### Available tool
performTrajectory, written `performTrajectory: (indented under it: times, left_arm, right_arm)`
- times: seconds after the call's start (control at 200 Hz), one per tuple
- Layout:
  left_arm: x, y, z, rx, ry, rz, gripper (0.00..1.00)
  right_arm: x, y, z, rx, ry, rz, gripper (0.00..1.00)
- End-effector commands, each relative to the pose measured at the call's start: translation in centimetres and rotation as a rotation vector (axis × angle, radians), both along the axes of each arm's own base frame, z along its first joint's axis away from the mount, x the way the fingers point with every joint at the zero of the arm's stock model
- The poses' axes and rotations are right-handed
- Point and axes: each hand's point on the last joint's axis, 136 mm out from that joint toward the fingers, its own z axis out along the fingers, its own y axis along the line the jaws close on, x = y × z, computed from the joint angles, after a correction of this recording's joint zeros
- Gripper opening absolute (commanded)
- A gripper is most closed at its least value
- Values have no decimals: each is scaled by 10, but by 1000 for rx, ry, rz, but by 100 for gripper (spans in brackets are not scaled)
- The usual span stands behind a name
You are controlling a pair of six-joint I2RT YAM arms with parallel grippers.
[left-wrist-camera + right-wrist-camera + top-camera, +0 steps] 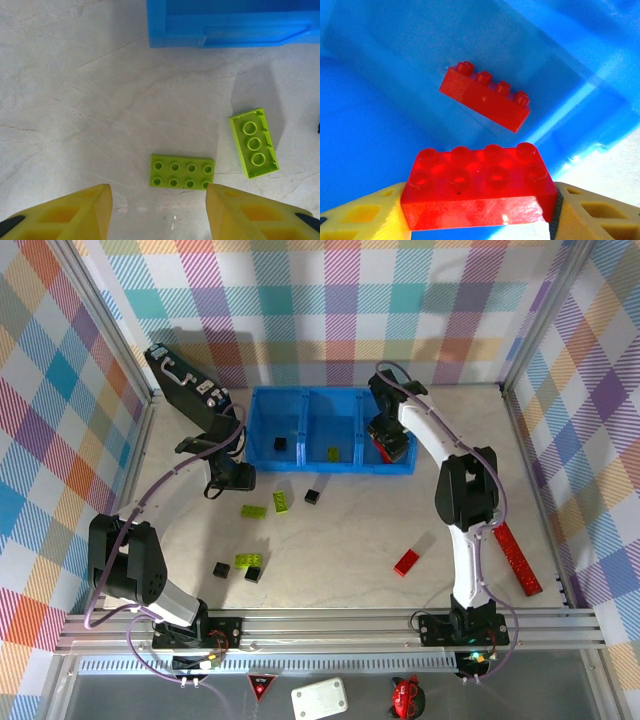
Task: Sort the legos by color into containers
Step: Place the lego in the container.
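Currently, red lego in the rightmost container

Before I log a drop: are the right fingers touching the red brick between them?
Touching. Right wrist view: red brick wedged between both fingers, no gap.

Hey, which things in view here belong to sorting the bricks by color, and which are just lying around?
For the job:
blue tray
held red brick in the right claw
sorted red brick in the tray
loose red brick
eight-stud lime brick
upside-down lime brick
black brick

Lying about:
black case
white box
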Motion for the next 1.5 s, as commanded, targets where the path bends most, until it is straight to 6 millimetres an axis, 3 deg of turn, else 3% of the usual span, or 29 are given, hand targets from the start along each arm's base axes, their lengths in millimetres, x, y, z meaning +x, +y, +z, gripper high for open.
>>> performTrajectory:
  times: [0.0, 0.285, 0.535, 0.78, 1.12, 1.3, 1.495]
  left_arm:
    - [4, 2, 12, -10, -21, 3, 53]
    - [2, 2, 15, -15, -29, 3, 53]
    - [2, 3, 17, -10, -32, 5, 53]
    - [2, 3, 19, -11, -39, 6, 53]
    - [1, 3, 17, -11, -32, 5, 53]
    - [-1, 3, 14, -14, -21, 8, 53]
    - [-1, 1, 7, -22, 0, 9, 53]
  right_arm:
    - [2, 6, -4, 0, 17, -50, 61]
    - [11, 12, -21, 0, 32, -72, 62]
    - [9, 9, -27, -22, 50, -84, 70]
    - [8, 10, -13, -15, 26, -68, 76]
    - [-2, 11, 15, -31, -22, -4, 76]
    - [-4, 19, 33, -64, -80, 160, 74]
    - [-14, 39, 39, -89, -117, 492, 72]
